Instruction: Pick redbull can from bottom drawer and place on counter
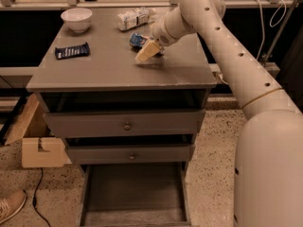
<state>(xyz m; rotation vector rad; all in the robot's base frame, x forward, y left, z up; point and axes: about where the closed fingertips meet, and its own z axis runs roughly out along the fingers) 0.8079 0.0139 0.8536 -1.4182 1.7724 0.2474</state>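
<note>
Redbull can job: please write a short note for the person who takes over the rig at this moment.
The gripper is low over the counter, right beside the redbull can; its grip cannot be judged.
The redbull can appears to rest on the counter, toward the back.
The bottom drawer is pulled open, with nothing visible inside.
Done: the can is out of the drawer and up at the counter.
Left: likely lift the arm away.

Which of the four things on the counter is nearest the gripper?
The blue redbull can, right beside the gripper at the back right of the counter. The plastic bottle lies further back; the white bowl and dark snack packet sit far left.
</note>
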